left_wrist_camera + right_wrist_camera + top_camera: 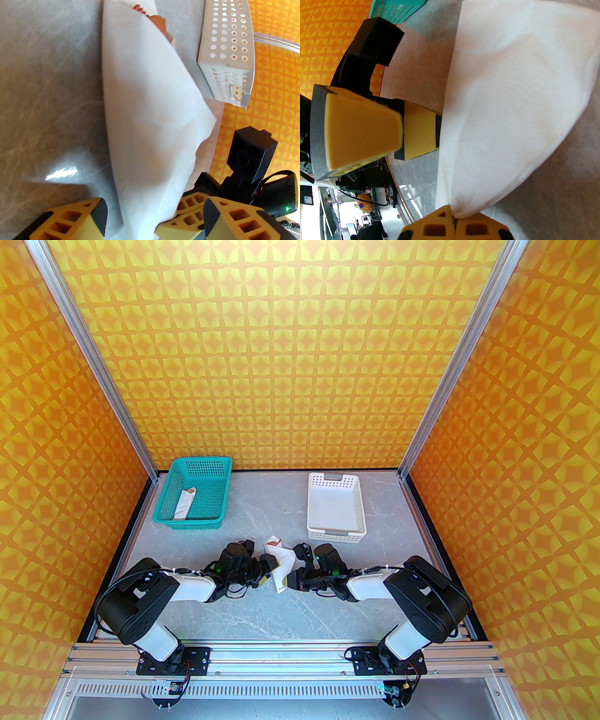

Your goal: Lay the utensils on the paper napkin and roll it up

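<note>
Grey marbled tabletop (290, 615) sits under orange walls (300, 357). At centre left, the left claw (154, 213) stands released, straddling the paper napkin (145, 105). The napkin is folded over the utensils (159, 22), whose orange tips seemingly peek out at the top. At centre right, the right claw (454, 218) pinches a napkin corner. Pulling could tear the paper or unfold the wrap, spilling them.

Stretched low, elbows out, facing each other. At left tool (154, 212): spread wide, napkin (145, 105) between jaws. At right tool (454, 219): pinched tight on napkin edge.
</note>
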Motion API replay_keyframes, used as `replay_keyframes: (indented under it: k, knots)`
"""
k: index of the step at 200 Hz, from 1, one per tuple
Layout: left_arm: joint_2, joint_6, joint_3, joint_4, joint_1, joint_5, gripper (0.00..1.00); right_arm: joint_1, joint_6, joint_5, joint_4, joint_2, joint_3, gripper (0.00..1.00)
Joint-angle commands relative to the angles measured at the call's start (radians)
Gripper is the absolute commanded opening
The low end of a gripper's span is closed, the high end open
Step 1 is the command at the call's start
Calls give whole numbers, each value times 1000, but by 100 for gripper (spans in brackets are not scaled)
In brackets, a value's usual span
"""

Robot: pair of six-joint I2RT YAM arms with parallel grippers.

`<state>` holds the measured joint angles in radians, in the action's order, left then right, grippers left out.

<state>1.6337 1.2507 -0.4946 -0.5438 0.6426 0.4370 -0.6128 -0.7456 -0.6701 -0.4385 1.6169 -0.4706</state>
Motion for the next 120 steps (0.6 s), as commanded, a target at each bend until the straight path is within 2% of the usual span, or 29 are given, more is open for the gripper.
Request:
replay_keyframes:
  k: [1,77,120]
  knots:
    - [43,-6,-30,15,10,-17,72,6,-8,0,-15,-16,9,0]
    - [120,-102,-128,154,10,-22,71,7,3,0,8,-34,9,0]
    - [162,-146,-146,150,9,-20,66,8,8,-3,15,-33,3,0]
